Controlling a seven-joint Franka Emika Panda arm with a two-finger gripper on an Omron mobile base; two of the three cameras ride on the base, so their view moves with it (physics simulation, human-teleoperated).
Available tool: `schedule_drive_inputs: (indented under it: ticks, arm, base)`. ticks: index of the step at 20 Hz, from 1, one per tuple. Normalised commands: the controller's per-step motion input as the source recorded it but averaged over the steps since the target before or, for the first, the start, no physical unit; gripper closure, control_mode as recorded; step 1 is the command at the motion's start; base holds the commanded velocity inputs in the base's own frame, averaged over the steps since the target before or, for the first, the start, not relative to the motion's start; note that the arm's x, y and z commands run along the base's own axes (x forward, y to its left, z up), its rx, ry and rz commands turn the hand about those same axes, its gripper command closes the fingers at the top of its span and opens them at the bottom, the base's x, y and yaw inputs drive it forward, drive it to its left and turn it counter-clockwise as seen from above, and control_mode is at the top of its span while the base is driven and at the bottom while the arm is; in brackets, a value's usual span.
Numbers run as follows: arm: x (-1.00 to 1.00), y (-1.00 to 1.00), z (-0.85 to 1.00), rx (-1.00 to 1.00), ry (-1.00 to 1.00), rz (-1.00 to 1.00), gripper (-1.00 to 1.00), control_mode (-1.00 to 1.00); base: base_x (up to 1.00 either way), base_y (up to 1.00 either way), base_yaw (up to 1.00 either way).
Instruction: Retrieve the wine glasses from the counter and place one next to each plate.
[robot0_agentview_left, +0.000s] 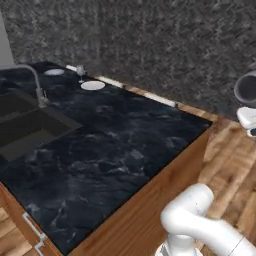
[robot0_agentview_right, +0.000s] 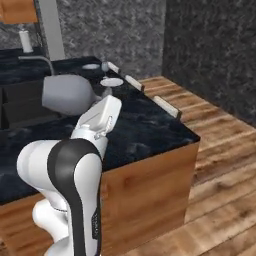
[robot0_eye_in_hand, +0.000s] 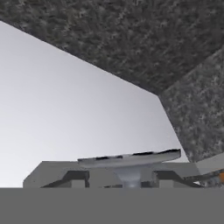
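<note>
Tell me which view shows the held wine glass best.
The right base view: the wine glass shows its full bowl, held at the hand. The left base view catches its bowl at the frame's edge; the hand view shows its foot and stem.

You are looking at a tabletop (robot0_agentview_left: 125, 145) carrying a sink (robot0_agentview_left: 25, 127) sitting at its left, with a faucet (robot0_agentview_left: 36, 82) standing just behind it. Two plates are lying at the far end: one plate (robot0_agentview_left: 93, 85) nearer, another plate (robot0_agentview_left: 54, 72) lying behind and left. A wine glass (robot0_agentview_left: 80, 71) is standing between them. A second wine glass (robot0_agentview_right: 67, 94) is hanging above the tabletop at the end effector (robot0_eye_in_hand: 130, 176).
</note>
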Motion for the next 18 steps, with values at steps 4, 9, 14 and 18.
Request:
schedule_drive_inputs:
  ticks: [4, 9, 14, 18]
  arm:
    - [0.0, 0.0, 0.0, 0.0, 0.0, 0.0, 1.0, 1.0]
    - [0.0, 0.0, 0.0, 0.0, 0.0, 0.0, 1.0, 1.0]
    - [0.0, 0.0, 0.0, 0.0, 0.0, 0.0, 1.0, 1.0]
    - [0.0, 0.0, 0.0, 0.0, 0.0, 0.0, 1.0, 1.0]
  base:
    - [0.0, 0.0, 1.0]
    - [0.0, -0.23, 0.86]
    - [-0.59, -1.0, -0.06]
    - [-0.54, -1.0, -0.18]
